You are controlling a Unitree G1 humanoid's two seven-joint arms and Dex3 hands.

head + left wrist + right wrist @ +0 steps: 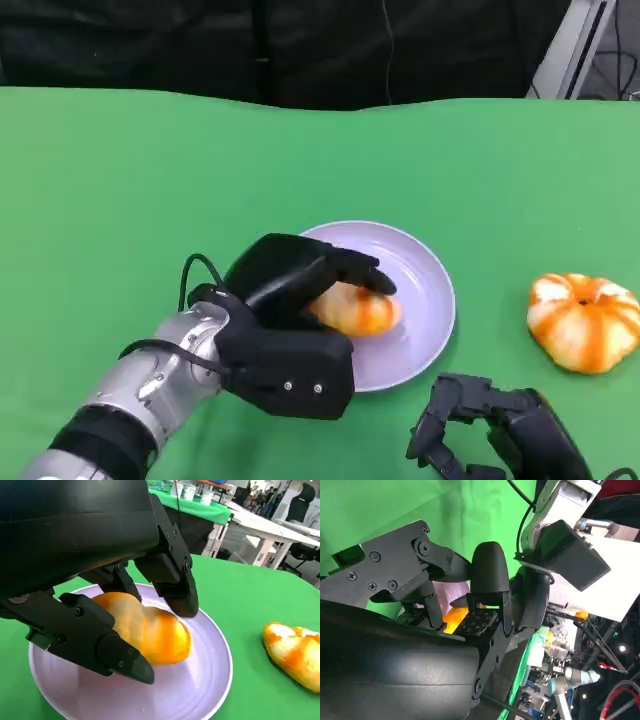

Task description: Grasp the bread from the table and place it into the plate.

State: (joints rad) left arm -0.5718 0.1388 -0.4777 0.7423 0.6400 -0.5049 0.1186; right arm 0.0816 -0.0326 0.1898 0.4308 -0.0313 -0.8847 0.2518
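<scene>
1. The left hand point(290, 330) reaches over the near-left edge of the plate point(425, 260), its fingers point(172, 580) curved around the bread point(355, 308), one above it and another point(95, 640) along its near side.
2. The bread is over the plate's middle and looks to be resting on it or just above it (the left wrist view shows its underside meeting the lilac surface, but I cannot tell whether the full weight is down).
3. By my reading the step in hand is the release. To do it well, the fingers should spread slowly and evenly so the bread is not rolled toward the rim, and the hand should then lift straight up before drawing back, so that a fingertip does not catch the plate's edge and drag it across the green counter point(120, 180).
4. The right hand point(500, 430) sits low near the robot, just beside the plate's near-right rim, holding nothing; its fingers look partly curled, though I cannot tell for certain how far they are closed.
5. A second orange-and-white, pumpkin-shaped piece point(585, 320) lies on the counter to the right of the plate, apart from both hands.
6. No brand, label or readable writing shows on the bread, the plate or the hands (background clutter in the wrist views is too small to read).
</scene>
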